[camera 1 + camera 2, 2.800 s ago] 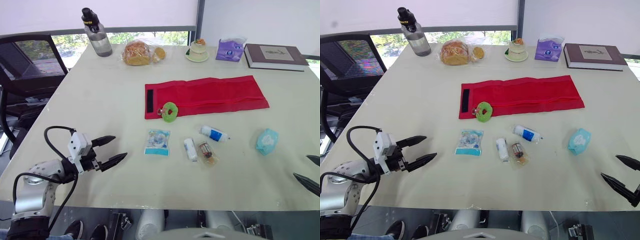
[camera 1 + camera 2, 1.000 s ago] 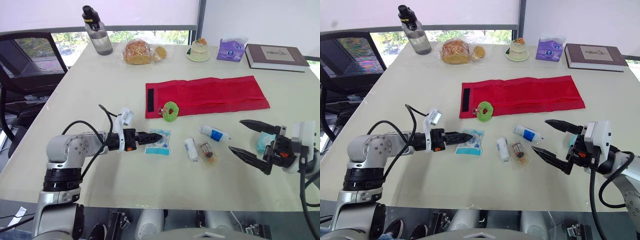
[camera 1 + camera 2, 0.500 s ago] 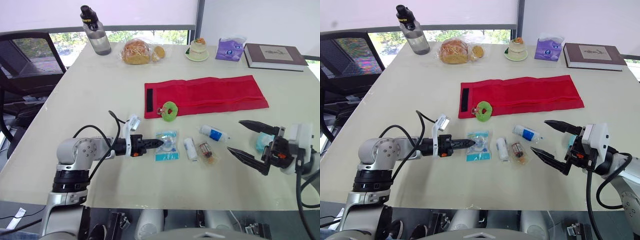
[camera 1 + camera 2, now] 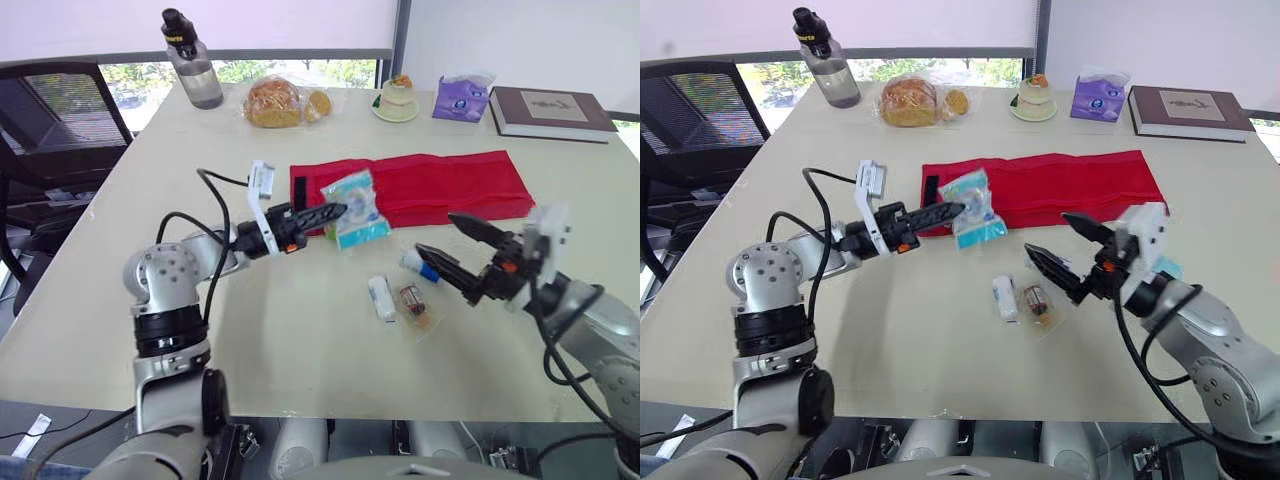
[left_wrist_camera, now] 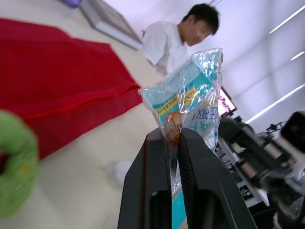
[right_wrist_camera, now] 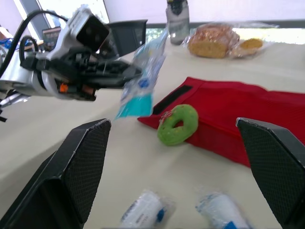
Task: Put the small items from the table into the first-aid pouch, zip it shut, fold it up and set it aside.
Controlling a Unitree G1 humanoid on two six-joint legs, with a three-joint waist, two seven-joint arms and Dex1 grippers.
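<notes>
While the left end effector (image 4: 335, 211) pinches a clear packet (image 4: 356, 208) aloft near the red pouch (image 4: 450, 185), half hiding the green ring (image 6: 177, 125), the right end effector (image 4: 435, 232) gapes wide.

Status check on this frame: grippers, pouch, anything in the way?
Left gripper shut on blue packet, held aloft by red pouch. Right gripper open, near white roll. Green ring lies at pouch edge.

This looks like an office meeting room: a long pale table (image 4: 300, 330), a black mesh chair (image 4: 60, 120) beside it, a roller blind (image 4: 280, 25) over the window (image 4: 345, 73), ceiling strip lights (image 5: 288, 19).
</notes>
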